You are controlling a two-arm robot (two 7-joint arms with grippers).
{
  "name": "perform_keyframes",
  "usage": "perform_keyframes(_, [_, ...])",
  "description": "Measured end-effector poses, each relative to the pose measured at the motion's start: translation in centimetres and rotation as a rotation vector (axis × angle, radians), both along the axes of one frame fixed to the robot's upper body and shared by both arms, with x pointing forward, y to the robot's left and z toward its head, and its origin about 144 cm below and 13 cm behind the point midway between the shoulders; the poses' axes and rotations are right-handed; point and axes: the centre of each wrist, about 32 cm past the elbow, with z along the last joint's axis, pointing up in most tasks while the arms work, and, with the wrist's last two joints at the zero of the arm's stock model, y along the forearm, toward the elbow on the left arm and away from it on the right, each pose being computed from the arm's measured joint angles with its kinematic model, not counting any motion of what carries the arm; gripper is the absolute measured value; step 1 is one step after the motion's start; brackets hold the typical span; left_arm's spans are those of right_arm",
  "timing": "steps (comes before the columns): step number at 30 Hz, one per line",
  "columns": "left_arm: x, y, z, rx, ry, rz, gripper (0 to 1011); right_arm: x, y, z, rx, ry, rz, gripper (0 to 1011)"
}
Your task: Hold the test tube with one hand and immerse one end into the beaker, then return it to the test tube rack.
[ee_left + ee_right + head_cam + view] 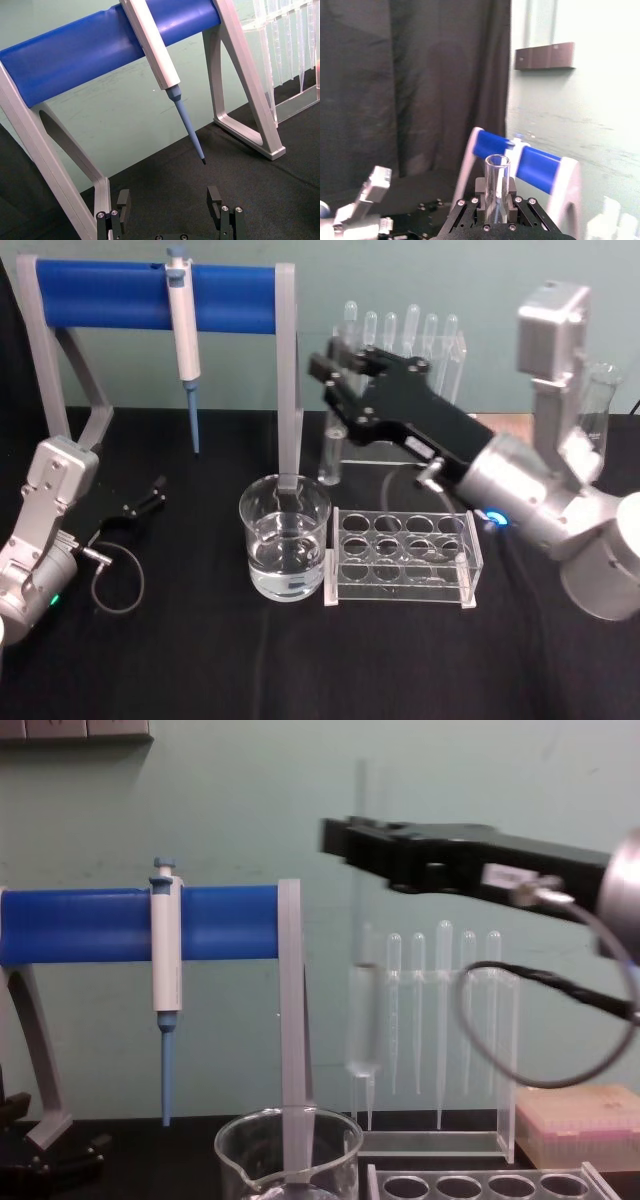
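The tube (362,1020) hangs upright in the air, clamped near its open top between the right gripper's (335,390) jaws; the right wrist view shows its mouth (497,162) standing up between them. Its round bottom sits above and just behind the beaker (285,538), a little to the robot's right of it, clear of the rim. The beaker stands on the black table (200,660), partly filled with clear liquid, just beside an empty clear rack (403,558).

Judging by this, the tube is being carried; the dip is already done. Next it wants shifting rightward until centred over a hole in the rack, then a straight descent so the lower end enters the hole without knocking the glass.

The left gripper (170,212) is parked at the table's left, jaws apart, facing the pipettor (184,335) on its blue stand (110,295).

No writing is legible.
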Motion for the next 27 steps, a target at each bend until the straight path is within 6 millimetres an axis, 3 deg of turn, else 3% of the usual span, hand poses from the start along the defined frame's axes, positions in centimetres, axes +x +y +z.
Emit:
perform_keyframes(9, [0.0, 0.0, 0.0, 0.0, 0.0, 0.0, 1000, -1.9, -3.6, -1.2, -0.029, 0.031, -0.104, 225])
perform_keyframes(19, [0.0, 0.0, 0.0, 0.0, 0.0, 0.0, 1000, -2.0, -4.1, -4.7, -0.043, 0.092, -0.135, 225])
perform_keyframes(27, [0.0, 0.0, 0.0, 0.0, 0.0, 0.0, 1000, -2.1, -3.8, -6.1, -0.046, 0.118, -0.133, 225])
